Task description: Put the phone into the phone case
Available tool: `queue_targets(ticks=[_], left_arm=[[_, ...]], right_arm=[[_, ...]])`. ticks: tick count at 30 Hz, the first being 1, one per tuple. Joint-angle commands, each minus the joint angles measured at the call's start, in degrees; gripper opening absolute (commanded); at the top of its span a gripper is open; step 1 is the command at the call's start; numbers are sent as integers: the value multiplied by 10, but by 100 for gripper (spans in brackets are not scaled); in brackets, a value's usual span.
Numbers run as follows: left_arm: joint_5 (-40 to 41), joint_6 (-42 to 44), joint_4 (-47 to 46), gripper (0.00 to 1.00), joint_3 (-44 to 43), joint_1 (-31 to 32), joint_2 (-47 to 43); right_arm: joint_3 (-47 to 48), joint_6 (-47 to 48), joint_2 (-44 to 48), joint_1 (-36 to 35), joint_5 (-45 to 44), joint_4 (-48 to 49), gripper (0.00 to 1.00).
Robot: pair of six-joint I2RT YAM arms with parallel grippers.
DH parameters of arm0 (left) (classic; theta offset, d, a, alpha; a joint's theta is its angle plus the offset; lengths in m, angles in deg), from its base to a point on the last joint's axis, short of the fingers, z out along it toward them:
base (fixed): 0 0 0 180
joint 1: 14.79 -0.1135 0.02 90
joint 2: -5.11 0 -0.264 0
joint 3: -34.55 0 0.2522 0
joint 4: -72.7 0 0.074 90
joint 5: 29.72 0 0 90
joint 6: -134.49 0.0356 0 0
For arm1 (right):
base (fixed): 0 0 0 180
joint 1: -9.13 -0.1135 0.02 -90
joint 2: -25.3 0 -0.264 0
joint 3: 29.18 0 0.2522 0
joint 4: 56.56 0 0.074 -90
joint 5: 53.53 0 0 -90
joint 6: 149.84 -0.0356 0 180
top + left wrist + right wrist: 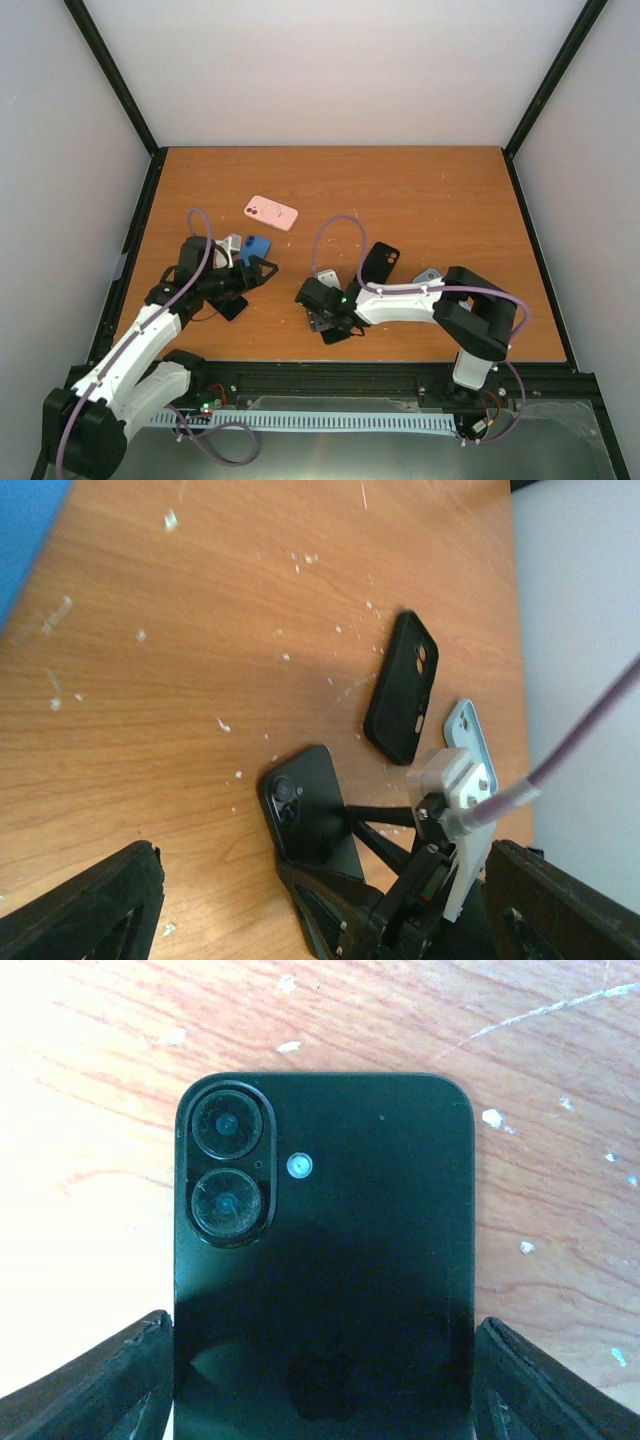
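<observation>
The black phone (330, 1260) lies back up on the wooden table, its two camera lenses at its top left. My right gripper (322, 1380) straddles its lower half, with a finger against each long edge, and shows shut on it in the top view (325, 318) as well. Just beyond it to the right lies a black phone case (381, 264), empty. My left gripper (258, 268) stands open next to a blue case (255, 247), holding nothing. Its fingers (90, 910) frame the left wrist view, which shows the phone (300, 810) and the black phone case (403, 687).
A pink case (271, 212) lies farther back, left of centre. A light blue case (428, 275) sits right of the black one, beside the right arm. A dark flat item (232, 305) lies under the left arm. Walls close in the table's left, far and right sides.
</observation>
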Motion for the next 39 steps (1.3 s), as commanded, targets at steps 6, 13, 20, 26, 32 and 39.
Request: queue_targets(ticks=[6,13,20,26,32,39], left_arm=[[-93,-17,-165,79,49,-2,104],[-141,-15,-241,76,67,1,191],[-191,-13,-302,76,70,13,287],[-232,-38,-370,76,77,25,325],[-245,-33,-375,75,78,27,322],[-255,-27,-371,56,81,28,330]], right_arm=[[-104,113,64,-2,43,179,61],[-140,151,99,-3,65,262,59],[-186,187,145,-6,83,346,58],[-178,219,148,-13,96,356,57],[-164,226,137,-19,97,353,57],[-156,232,128,-29,98,361,57]])
